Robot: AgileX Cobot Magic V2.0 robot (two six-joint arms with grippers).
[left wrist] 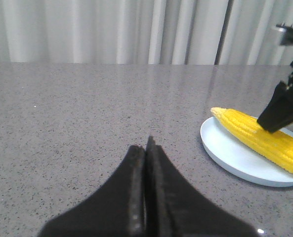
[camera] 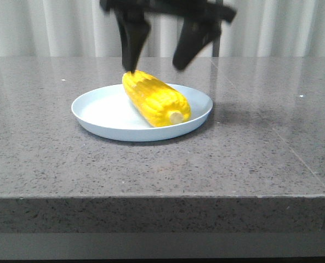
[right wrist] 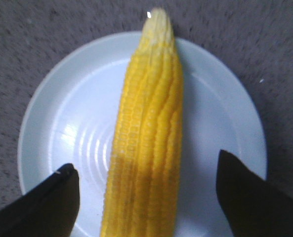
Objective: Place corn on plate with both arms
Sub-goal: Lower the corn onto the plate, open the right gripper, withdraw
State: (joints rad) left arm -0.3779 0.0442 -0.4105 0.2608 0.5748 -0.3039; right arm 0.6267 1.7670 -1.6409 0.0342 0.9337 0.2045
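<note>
The yellow corn (camera: 155, 98) lies on the pale blue plate (camera: 96, 118), its pale stub end toward the front. My right gripper (camera: 154, 67) hangs open above the corn's far end, one finger on each side. In the right wrist view the corn (right wrist: 146, 123) lies between the wide-apart fingers of the gripper (right wrist: 146, 160) on the plate (right wrist: 72, 108), and neither finger touches it. My left gripper (left wrist: 147, 143) is shut and empty, high over the table, to the side of the plate (left wrist: 230, 153) and corn (left wrist: 255, 136). It does not show in the front view.
The grey speckled stone table (camera: 233, 164) has its front edge near the camera. A pale curtain (camera: 52, 27) hangs behind the table. A finger (left wrist: 279, 108) of the right gripper shows over the corn in the left wrist view.
</note>
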